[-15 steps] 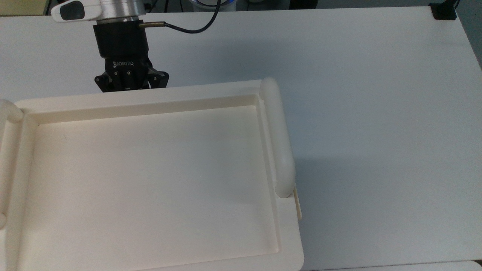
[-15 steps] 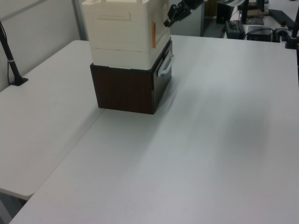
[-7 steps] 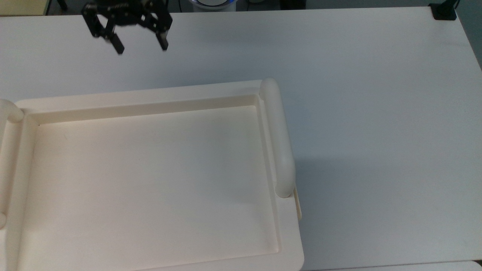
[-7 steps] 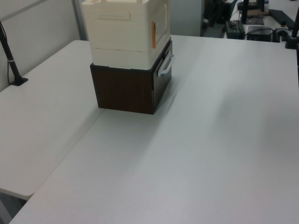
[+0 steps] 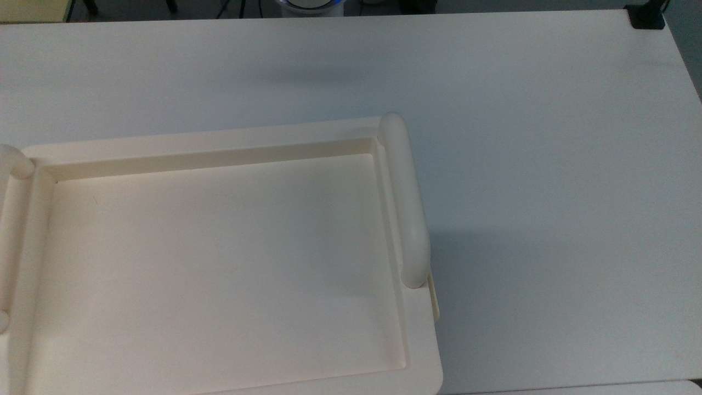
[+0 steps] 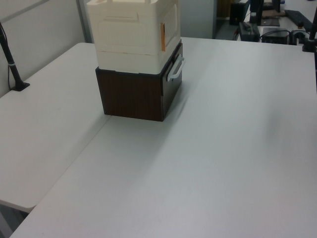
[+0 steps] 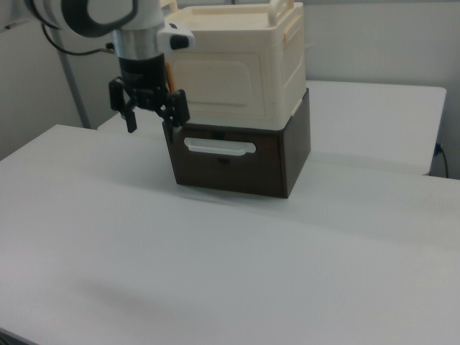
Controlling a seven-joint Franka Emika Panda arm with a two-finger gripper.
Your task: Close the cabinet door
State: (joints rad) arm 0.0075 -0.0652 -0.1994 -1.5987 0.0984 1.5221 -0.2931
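Gripper (image 7: 149,118) hangs from the arm's silver and white wrist (image 7: 136,32) in the right view, fingers pointing straight down, well above the white table (image 7: 215,273) and just off the near left corner of the stacked furniture. Its two black fingers (image 7: 131,115) stand spread apart with nothing between them. A dark cable runs back from the wrist toward the right view's left edge. No writing on the gripper body can be read. The cabinet (image 7: 241,68) is the cream box with rounded corners, sitting on a dark brown wooden base (image 7: 237,162) that carries a pale bar handle (image 7: 219,148) on its front; in the right view the gripper is just to the left of that handle and a little higher. The cabinet door (image 7: 219,90) is the front panel with a raised rounded frame, and in the right view it lies flush with the cabinet's front. In the left view the cabinet (image 6: 131,34) shows the same panel on its right face, with an orange strip (image 6: 162,35) at the corner beside it; whether this strip bears any print cannot be told. From the top view the cabinet's (image 5: 219,142) recessed top and a thick side bar (image 5: 406,203) are seen, with a thin cream tab (image 5: 435,296) below the bar's near end.
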